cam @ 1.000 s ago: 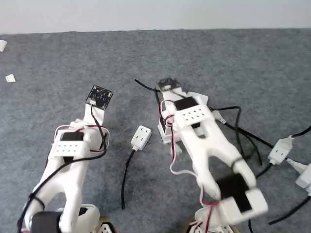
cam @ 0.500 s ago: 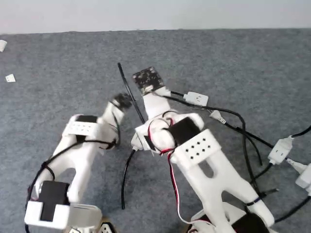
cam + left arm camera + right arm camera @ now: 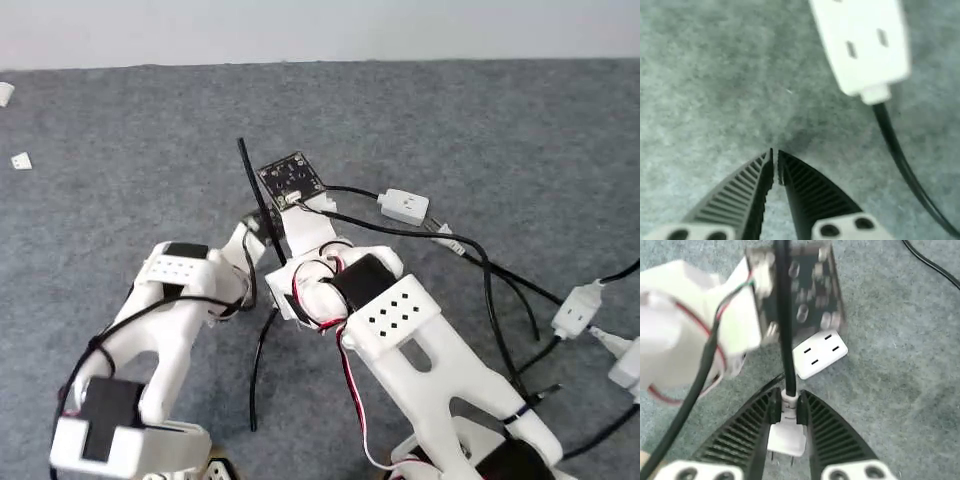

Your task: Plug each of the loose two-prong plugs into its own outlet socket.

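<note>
My right gripper (image 3: 788,395) is shut on a white two-prong plug (image 3: 786,439). The plug's black cord (image 3: 784,315) runs out past the fingertips, and in the high view this cord (image 3: 256,195) sticks up between the two arms. Beyond the plug lies a white outlet socket (image 3: 819,354), partly under the left arm's camera board (image 3: 800,295). My left gripper (image 3: 774,155) is shut on nothing, just above the grey carpet. The same white outlet socket (image 3: 862,45), with its black cable (image 3: 902,160), lies a short way ahead of it.
Another white socket (image 3: 404,205) lies on the carpet right of the arms, and the black cord of a white plug beside it runs toward two more white sockets (image 3: 576,310) at the right edge. The two arms stand close together mid-table. Small white scraps (image 3: 20,160) lie far left.
Both arms have swung toward the middle of the table. The right arm has moved left and carried the black cord along. The left wrist now sits beside the socket that lay between the arms.
</note>
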You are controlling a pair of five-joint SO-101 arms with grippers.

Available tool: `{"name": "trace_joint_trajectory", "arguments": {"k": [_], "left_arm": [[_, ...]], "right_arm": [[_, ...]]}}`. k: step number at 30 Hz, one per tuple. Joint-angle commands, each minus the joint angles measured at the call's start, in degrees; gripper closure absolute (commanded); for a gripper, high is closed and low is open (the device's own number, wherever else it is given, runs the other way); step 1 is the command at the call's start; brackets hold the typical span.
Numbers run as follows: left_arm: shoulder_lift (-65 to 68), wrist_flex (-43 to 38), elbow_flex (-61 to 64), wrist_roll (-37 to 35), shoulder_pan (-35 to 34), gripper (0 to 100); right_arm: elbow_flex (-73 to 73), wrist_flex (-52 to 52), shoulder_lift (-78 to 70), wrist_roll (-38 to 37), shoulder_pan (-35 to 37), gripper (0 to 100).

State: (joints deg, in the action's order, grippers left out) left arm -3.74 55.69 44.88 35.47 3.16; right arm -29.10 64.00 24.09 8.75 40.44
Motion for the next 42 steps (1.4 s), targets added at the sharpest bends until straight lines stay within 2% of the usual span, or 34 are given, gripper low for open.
{"name": "trace_joint_trajectory", "arguments": {"k": [1, 7, 12, 16, 21, 42], "left_arm": [[-11.08, -4.92, 8.04, 2.81, 1.93, 99], [-19.69, -9.76, 15.25, 2.29, 2.20, 99], [-19.69, -13.98, 15.69, -5.54, 1.41, 99], [-19.69, -16.79, 15.69, -9.23, -0.09, 99], [-20.22, -16.97, 16.66, -9.05, 0.00, 99], [-20.31, -16.70, 16.75, -7.65, -0.18, 99]], "right_arm": [[0.26, -1.80, 1.71, 0.70, 0.13, 99.1], [0.35, -2.33, 1.71, 3.69, -1.80, 99.1], [-0.70, -6.29, 1.63, 8.26, -5.67, 99.1], [-4.04, -14.90, -0.57, 11.60, -8.84, 99.1], [-6.15, -23.69, -5.85, 13.27, -9.89, 99.1], [-6.24, -29.93, -13.14, 13.36, -10.15, 99.1]]}}
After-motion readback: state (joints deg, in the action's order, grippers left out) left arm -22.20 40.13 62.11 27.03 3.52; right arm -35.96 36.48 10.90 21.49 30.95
